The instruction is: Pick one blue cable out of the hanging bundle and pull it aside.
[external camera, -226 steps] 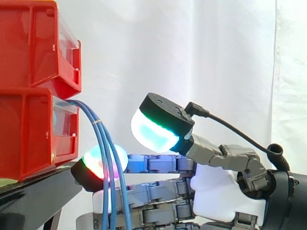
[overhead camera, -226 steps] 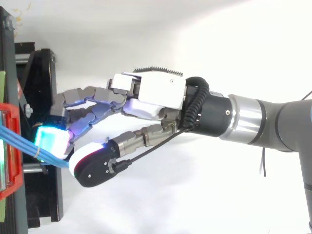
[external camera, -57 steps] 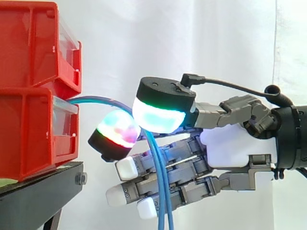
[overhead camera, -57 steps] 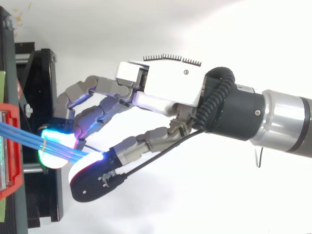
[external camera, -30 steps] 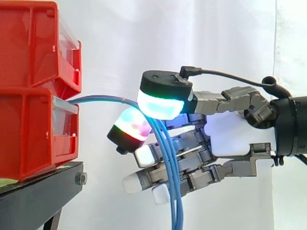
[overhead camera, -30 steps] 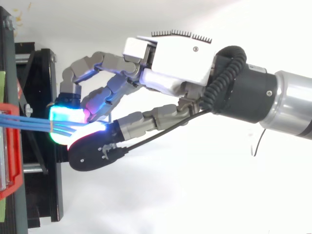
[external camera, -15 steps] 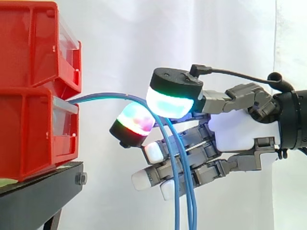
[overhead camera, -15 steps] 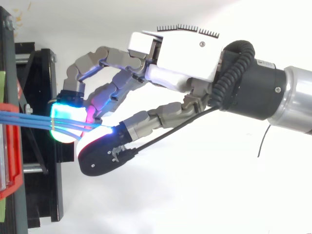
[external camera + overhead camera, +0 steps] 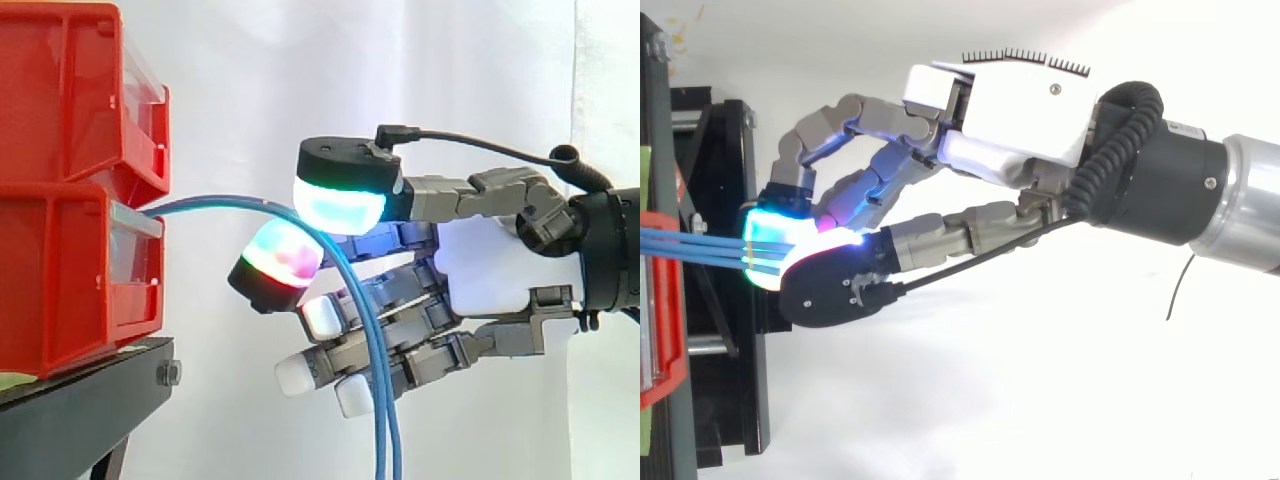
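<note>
Right of the bins (image 9: 60, 280), the hand (image 9: 500, 275) reached in level, thumb and one finger closed on the bundle (image 9: 220, 203); the other fingers sat loosely curled below the pinch, holding nothing. The bundle left the front of the lower bin, ran near-level away from the bins to the pinch, arched over there, then hung straight down. Long axis: horizontal on the bin side of the pinch, vertical beyond it, free ends pointing down. From above, several blue strands ran side by side from the bins into the glowing pads (image 9: 765, 235). Judgement: grasp made, bundle drawn off the bins somewhat. The pinch appeared to take more than one strand; could not tell whether one was isolated. Left to do: single one out and carry it further clear of the bins.
</note>
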You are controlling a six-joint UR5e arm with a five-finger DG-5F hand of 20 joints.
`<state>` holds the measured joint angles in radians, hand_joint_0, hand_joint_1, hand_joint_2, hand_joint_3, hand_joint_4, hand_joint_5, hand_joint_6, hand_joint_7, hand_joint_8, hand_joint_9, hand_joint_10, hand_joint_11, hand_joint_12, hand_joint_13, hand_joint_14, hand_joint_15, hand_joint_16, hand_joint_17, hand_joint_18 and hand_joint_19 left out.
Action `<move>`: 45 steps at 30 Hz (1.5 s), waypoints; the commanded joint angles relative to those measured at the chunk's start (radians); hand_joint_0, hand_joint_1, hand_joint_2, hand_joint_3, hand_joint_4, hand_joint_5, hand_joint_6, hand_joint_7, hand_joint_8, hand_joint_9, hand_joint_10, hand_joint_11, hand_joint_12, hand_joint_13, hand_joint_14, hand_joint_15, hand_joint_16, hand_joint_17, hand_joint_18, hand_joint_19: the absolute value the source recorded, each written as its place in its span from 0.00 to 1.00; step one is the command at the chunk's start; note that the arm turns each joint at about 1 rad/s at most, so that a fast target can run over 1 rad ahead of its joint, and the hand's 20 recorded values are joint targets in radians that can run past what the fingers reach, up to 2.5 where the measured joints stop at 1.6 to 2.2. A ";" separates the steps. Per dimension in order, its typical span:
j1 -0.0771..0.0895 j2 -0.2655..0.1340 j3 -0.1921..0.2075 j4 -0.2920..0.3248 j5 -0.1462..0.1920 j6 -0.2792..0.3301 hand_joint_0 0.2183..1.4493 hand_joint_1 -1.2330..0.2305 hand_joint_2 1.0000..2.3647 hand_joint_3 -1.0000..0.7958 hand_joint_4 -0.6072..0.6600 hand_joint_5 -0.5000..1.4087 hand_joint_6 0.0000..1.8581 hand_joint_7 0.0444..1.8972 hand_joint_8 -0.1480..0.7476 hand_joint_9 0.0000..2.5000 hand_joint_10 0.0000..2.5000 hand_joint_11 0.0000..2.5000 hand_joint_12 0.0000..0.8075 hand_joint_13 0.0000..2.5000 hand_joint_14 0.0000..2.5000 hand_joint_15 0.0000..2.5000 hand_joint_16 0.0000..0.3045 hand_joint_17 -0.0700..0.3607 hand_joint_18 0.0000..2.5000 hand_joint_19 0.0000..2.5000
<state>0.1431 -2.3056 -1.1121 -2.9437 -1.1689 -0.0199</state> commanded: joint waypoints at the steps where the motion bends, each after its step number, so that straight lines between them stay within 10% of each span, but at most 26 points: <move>1: 0.000 0.000 0.000 0.000 0.000 0.000 0.34 0.25 0.02 0.45 0.45 0.16 0.48 0.39 0.47 0.37 0.01 0.25 0.45 0.28 0.01 0.16 0.15 0.40 0.28 0.22; 9: 0.000 0.002 0.000 -0.001 0.000 0.000 0.47 0.22 0.00 0.28 0.39 0.16 0.49 0.41 0.44 0.38 0.01 0.25 0.43 0.30 0.01 0.16 0.14 0.39 0.31 0.21; 23: 0.000 0.002 0.000 -0.001 0.000 0.000 0.24 0.43 0.00 0.28 0.53 0.16 0.48 0.41 0.51 0.40 0.01 0.27 0.48 0.31 0.01 0.18 0.17 0.43 0.31 0.24; 31: 0.000 0.002 0.000 -0.001 0.000 0.000 0.30 0.33 0.02 0.47 0.49 0.16 0.48 0.44 0.50 0.40 0.01 0.27 0.46 0.31 0.01 0.18 0.16 0.41 0.30 0.24; 45: 0.000 0.002 0.000 -0.001 0.000 0.000 0.48 0.22 0.00 0.29 0.38 0.15 0.50 0.44 0.42 0.40 0.01 0.27 0.42 0.32 0.01 0.18 0.14 0.39 0.33 0.23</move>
<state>0.1426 -2.3041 -1.1120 -2.9448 -1.1689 -0.0199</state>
